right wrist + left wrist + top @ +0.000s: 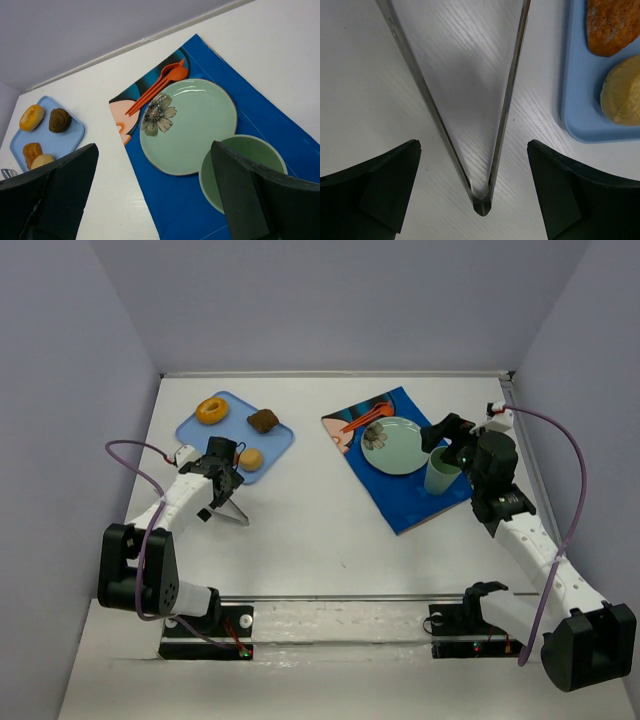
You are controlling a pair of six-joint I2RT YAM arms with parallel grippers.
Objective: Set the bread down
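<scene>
1. So, nothing is placed yet: the bread sits on the blue tray at 11 o'clock of the counter: donut, dark roll, pale bun.
2. Your left hand hangs released over the tongs, fingers spread either side, not gripping. The tray is at its 2 o'clock.
3. Your right hand is released and empty above the green plate at 1 o'clock. The cup stands beside the plate.
4. Still to do, I'd judge: grab the tongs, lift a bread, and carry it over. The plate is the likely target.
</scene>
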